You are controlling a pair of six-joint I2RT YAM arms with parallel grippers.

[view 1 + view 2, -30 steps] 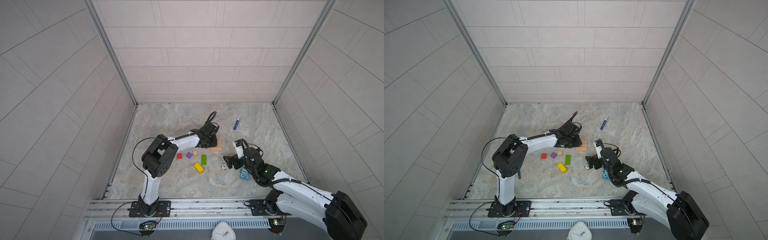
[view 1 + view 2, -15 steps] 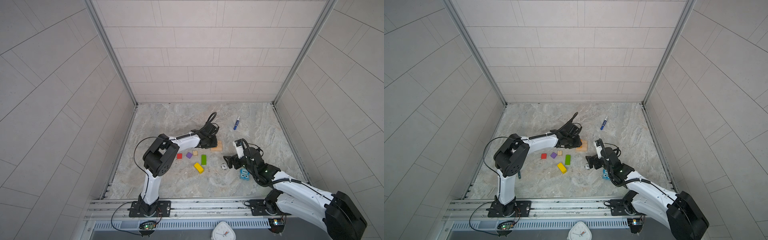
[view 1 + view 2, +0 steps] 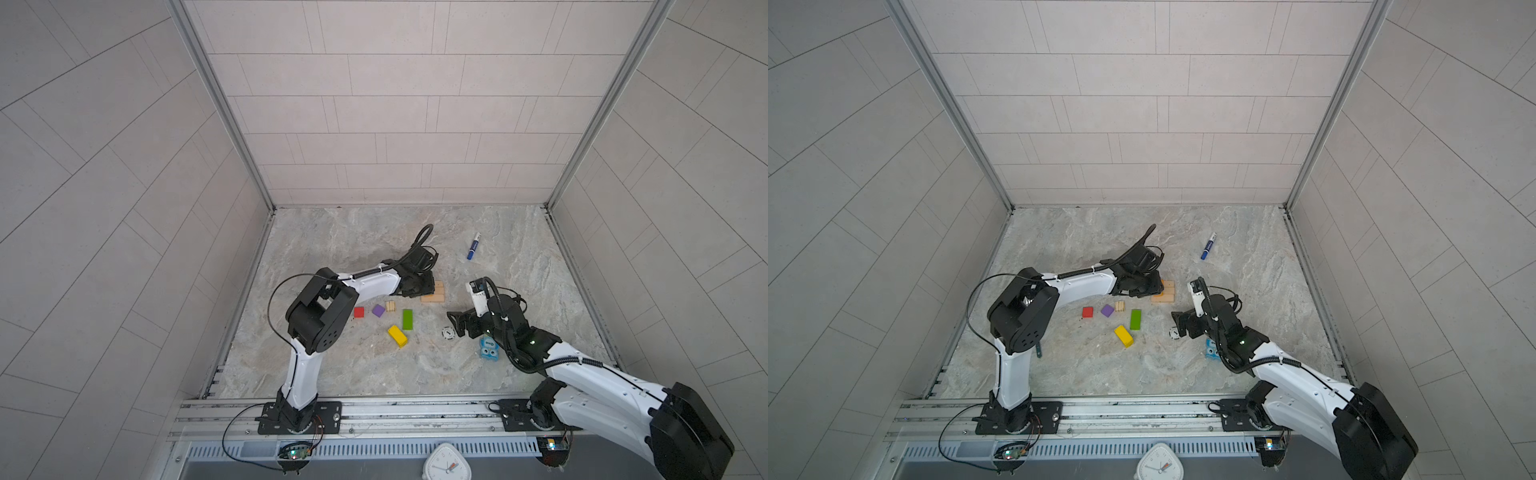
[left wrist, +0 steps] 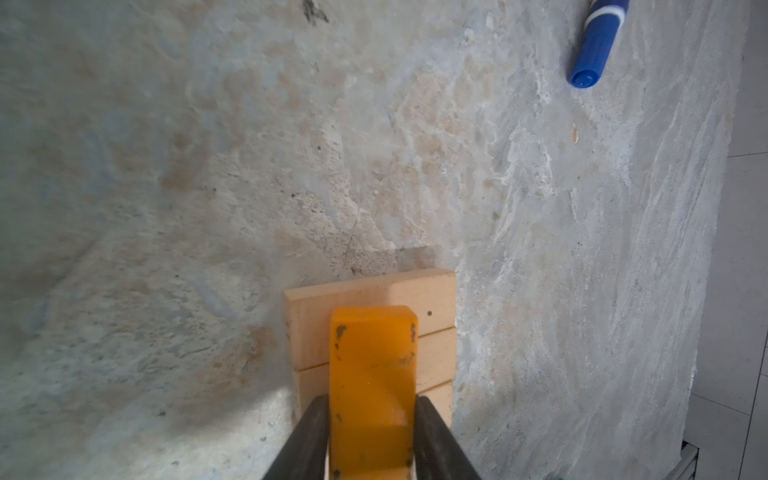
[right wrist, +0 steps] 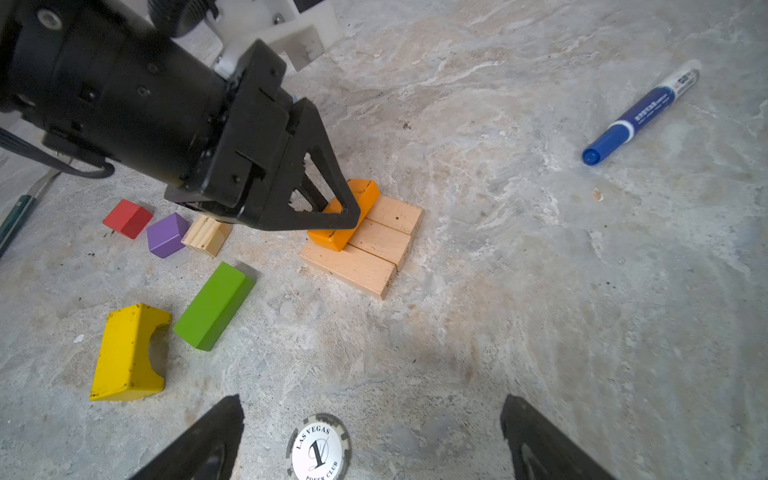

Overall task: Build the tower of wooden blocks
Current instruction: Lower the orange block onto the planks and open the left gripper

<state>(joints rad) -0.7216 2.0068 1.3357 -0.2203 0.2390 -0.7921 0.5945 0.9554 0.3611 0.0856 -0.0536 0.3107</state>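
Nothing much has shifted in the last second: both arms sit as before. Seen in a top view, with clock hours read from the tan base [image 3: 435, 295], the left gripper [image 4: 372, 403] pinches the orange block [image 4: 372, 357] by its long sides, no gap showing, flat across the base's 9 o'clock end. At 4 o'clock the right gripper [image 5: 371, 401] hangs wide and empty by a chip [image 5: 318, 451]. At 7 to 8 o'clock the green block [image 5: 214, 305], yellow arch [image 5: 129, 353], red cube [image 5: 126, 218], purple cube [image 5: 166, 235] and striped cube [image 5: 206, 235] lie loose. Painted wood looks light, stiff and slick, so it is best held mid-length across the narrow sides. The base top is free toward 3 o'clock; the marker [image 5: 640, 112] lies well off at 1.
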